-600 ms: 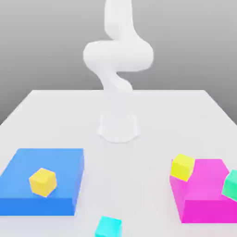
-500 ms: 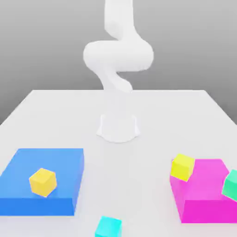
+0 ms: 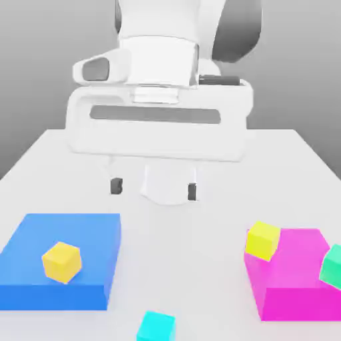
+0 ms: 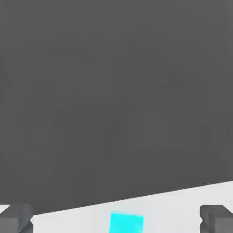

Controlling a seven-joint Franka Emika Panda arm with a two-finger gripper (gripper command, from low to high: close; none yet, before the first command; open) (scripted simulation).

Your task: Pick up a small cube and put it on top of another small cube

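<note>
Fingers [image 3: 154, 188] spread apart, empty | small cube [image 3: 156, 327] on table, well below them

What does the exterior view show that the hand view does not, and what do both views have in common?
Exterior view alone: the blue block carrying a yellow cube, the magenta block with a second yellow cube and a mint cube against it, and the arm's white base.

Hand view alone: a dark grey backdrop beyond the table edge.

Both: the small cyan cube, the white table, and the gripper, its jaws standing wide open.
</note>
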